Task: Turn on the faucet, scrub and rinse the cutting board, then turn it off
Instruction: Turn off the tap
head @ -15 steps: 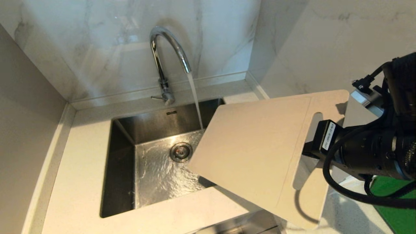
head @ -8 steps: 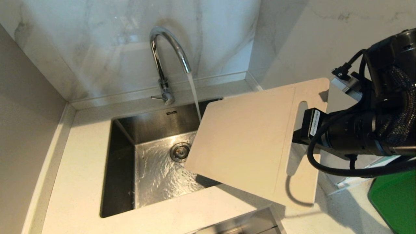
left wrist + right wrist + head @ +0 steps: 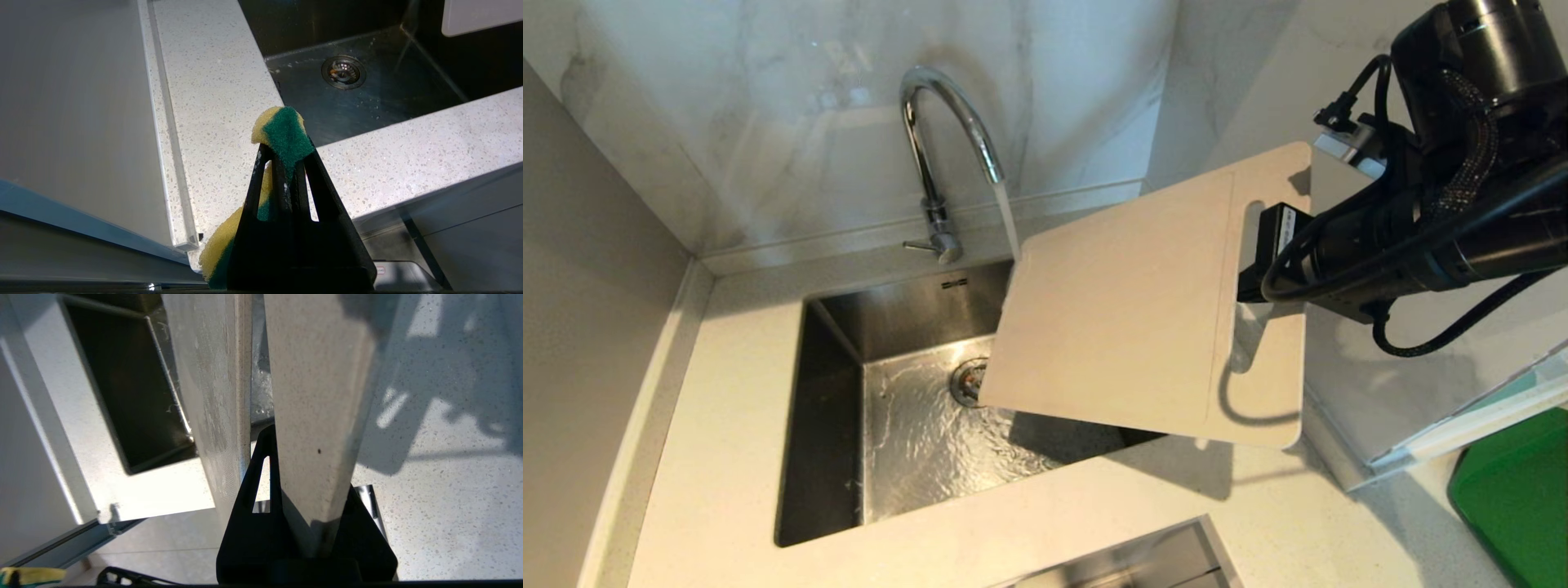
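R gripper (image 3: pixel 1245 273) clamped on cutting board (image 3: pixel 1119 327) at handle slot, board cantilevered out over sink (image 3: pixel 829 392), far corner at faucet (image 3: pixel 939 139) stream. Risk: edge-only pinch (wet plastic) slips. L gripper (image 3: pixel 284 163) clamped on sponge (image 3: pixel 282 130).

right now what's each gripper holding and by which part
Right gripper holds the cutting board at its handle-slot end. Left gripper pinches a yellow-green sponge across its middle.
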`<state>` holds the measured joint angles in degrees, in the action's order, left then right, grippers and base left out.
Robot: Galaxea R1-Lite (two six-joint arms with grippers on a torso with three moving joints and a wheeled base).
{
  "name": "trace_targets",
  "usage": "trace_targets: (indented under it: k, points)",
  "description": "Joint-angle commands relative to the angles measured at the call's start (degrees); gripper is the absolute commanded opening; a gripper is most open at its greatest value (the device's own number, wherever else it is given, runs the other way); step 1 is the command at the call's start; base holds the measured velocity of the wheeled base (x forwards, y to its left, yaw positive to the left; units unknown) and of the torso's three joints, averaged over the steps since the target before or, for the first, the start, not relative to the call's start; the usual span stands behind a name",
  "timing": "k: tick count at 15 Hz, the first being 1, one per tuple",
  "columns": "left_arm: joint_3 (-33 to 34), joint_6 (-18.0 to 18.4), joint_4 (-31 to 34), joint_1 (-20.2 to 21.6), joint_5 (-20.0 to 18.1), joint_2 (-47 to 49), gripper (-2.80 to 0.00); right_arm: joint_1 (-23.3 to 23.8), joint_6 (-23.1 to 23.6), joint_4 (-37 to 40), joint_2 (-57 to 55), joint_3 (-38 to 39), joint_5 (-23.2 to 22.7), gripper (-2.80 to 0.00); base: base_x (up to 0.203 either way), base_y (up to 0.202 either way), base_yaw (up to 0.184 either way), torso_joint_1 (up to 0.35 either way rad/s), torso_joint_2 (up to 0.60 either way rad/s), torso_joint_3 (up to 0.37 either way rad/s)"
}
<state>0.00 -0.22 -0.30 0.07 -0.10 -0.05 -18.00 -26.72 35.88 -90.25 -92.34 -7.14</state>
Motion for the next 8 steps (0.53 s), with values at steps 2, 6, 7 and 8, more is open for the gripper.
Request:
trace_targets:
  k: [2, 6, 7, 8]
  points:
    - [0.02, -0.04, -0.05, 0.01, 0.08, 0.05, -2.8, 3.54, -0.06, 6.61, -6.2, -9.3, -5.75, -2.8, 0.0, 0.0, 0.0, 0.0, 0.0, 0.0]
    - [0.03, -0.04, -0.05, 0.01, 0.05, 0.05, -2.8, 4.28, 1.49, 11.6, -10.01, -13.6, -8.69, -2.8, 0.0, 0.0, 0.0, 0.0, 0.0, 0.0]
    - [0.0, -0.04, -0.05, 0.01, 0.01, 0.05, -2.8, 4.28, 1.68, 11.8, -10.44, -14.21, -9.45, -2.8, 0.0, 0.0, 0.0, 0.0, 0.0, 0.0]
    - [0.03, -0.04, -0.05, 0.01, 0.06, 0.05, -2.8, 4.28, 1.75, 11.85, -10.61, -14.74, -11.26, -2.8, 0.0, 0.0, 0.0, 0.0, 0.0, 0.0]
